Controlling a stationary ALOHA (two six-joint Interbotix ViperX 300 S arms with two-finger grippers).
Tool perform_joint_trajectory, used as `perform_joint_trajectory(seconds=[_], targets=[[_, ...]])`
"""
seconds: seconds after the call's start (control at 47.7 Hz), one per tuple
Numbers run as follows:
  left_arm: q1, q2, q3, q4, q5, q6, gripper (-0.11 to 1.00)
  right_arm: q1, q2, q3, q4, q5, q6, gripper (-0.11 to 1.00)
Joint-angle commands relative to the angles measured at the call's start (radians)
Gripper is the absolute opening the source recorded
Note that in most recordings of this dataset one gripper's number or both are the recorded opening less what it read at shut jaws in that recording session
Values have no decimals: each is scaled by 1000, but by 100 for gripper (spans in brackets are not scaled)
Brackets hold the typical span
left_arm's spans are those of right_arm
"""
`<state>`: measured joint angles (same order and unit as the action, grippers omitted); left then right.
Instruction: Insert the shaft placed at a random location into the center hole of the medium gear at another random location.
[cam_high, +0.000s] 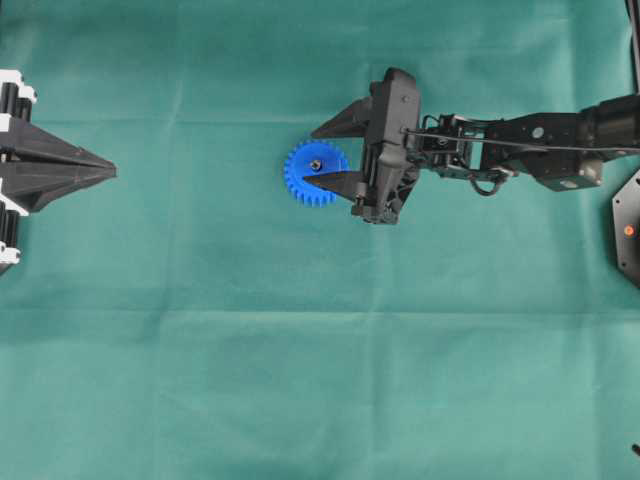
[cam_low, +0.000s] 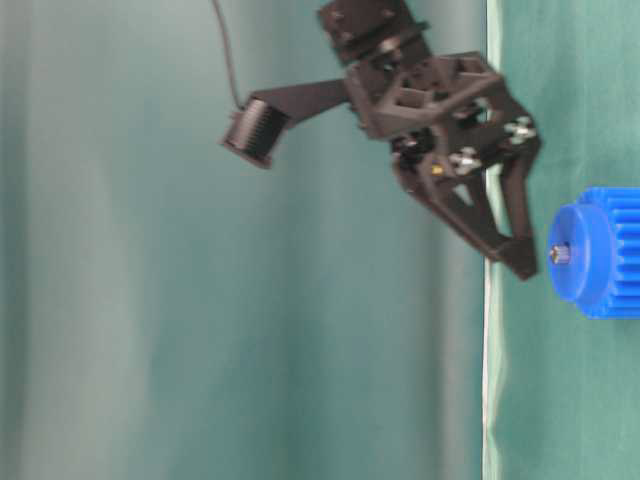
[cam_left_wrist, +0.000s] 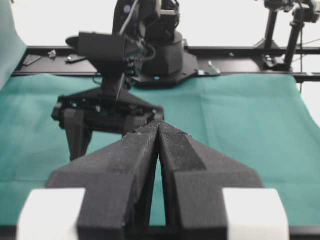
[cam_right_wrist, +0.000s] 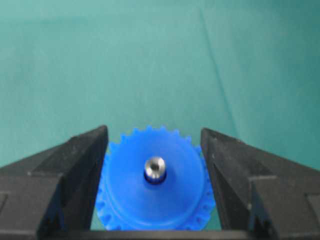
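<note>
The medium gear (cam_high: 300, 185), bright blue and toothed, lies flat on the green cloth near the middle. The silvery shaft (cam_high: 315, 164) stands upright in its center hole (cam_right_wrist: 155, 179), its top poking above the hub (cam_right_wrist: 155, 167). My right gripper (cam_high: 308, 158) hangs just above the gear, open, one finger on each side of the gear (cam_right_wrist: 150, 200) and neither touching the shaft. In the table-level view its fingertips (cam_low: 522, 262) are a short way off the shaft (cam_low: 560, 254). My left gripper (cam_high: 112, 172) rests at the far left, shut and holding nothing (cam_left_wrist: 158, 126).
Green cloth (cam_high: 320, 380) covers the table. A black fixture with an orange dot (cam_high: 627, 230) sits at the right edge. In the left wrist view a black rail (cam_left_wrist: 240, 65) runs along the cloth's far edge, behind the right arm (cam_left_wrist: 107, 107).
</note>
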<state>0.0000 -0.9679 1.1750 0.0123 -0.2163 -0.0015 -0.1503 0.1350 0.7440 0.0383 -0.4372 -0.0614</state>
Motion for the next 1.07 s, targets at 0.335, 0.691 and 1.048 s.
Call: perform_joint_trajectory(seconds=[0.335,0.691,1.048], targets=[[2,8,-21,2,-5,-2,0,0,-75,-8,2,31,-3,76],[2,8,-21,2,-5,-2,0,0,-115,41,3,48,0,76],[2,8,-21,2,-5,-2,0,0,-207,133,5,49,15,76]])
